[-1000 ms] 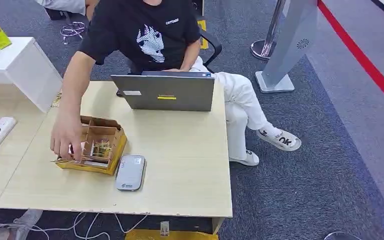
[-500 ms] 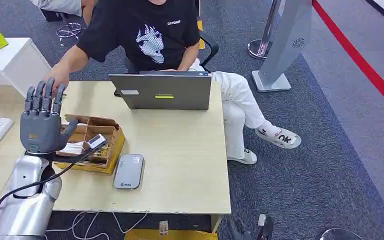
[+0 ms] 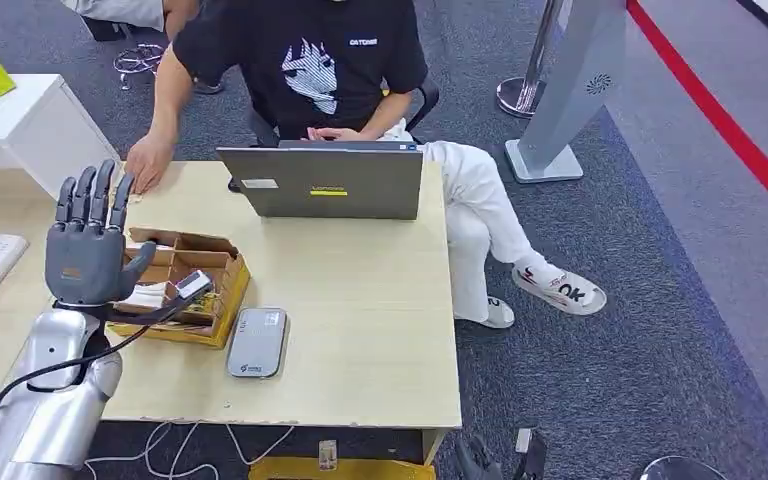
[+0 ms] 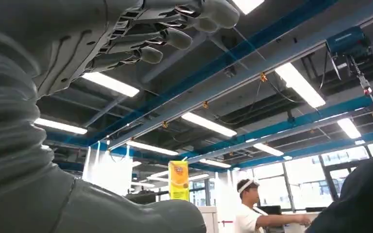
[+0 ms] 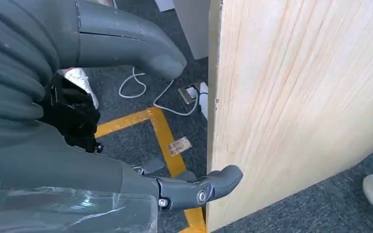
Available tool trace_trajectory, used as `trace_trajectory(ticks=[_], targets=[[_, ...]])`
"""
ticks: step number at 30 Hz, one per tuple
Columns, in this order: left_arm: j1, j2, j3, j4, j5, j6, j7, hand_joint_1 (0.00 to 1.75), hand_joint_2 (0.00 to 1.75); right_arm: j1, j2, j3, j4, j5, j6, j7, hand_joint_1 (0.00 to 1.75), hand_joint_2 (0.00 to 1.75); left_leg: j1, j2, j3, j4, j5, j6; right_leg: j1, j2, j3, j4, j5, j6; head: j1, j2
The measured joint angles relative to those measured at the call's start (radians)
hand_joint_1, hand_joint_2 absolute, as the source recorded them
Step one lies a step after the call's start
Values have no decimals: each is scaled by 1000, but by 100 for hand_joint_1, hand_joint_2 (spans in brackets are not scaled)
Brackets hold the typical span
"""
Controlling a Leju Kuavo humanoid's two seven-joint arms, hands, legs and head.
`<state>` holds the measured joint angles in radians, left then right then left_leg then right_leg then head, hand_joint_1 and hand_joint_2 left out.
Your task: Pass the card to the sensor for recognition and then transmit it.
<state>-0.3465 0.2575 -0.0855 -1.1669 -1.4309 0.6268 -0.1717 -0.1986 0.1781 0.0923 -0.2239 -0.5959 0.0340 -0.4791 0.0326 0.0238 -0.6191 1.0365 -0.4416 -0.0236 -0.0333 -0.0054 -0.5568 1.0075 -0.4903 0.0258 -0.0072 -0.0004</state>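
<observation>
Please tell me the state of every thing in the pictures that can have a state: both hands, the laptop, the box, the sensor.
left hand: raised above the box, fingers spread, holding nothing
right hand: low beside the table edge, holding nothing
laptop: lid open
cardboard box: open on top, cards inside
grey sensor: lying flat, nothing on it

Little can be read. The laptop (image 3: 322, 183) on the worktop (image 3: 360, 330) carries a yellow-green strip on its lid, at about 12 o'clock from the grey sensor pad (image 3: 258, 343); the strip's lettering looks like a brand name but is too small to make out. The person's black T-shirt (image 3: 310, 65) bears a short white word on the chest, at 1 o'clock from its white graphic, also too blurred to spell. The white shoe (image 3: 560, 289) on the floor shows dark letters that read "OK".
</observation>
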Motion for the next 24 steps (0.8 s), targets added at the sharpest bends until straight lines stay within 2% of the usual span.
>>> trace_trajectory(ticks=[24], targets=[[0, 0, -1, 0, 4, 5, -9, 0, 175, 4, 4, -18, 0, 14, 1, -3, 0, 175, 0, 0, 0, 0, 0, 0, 0, 0, 0, 0, 0, 0, 0, 0]])
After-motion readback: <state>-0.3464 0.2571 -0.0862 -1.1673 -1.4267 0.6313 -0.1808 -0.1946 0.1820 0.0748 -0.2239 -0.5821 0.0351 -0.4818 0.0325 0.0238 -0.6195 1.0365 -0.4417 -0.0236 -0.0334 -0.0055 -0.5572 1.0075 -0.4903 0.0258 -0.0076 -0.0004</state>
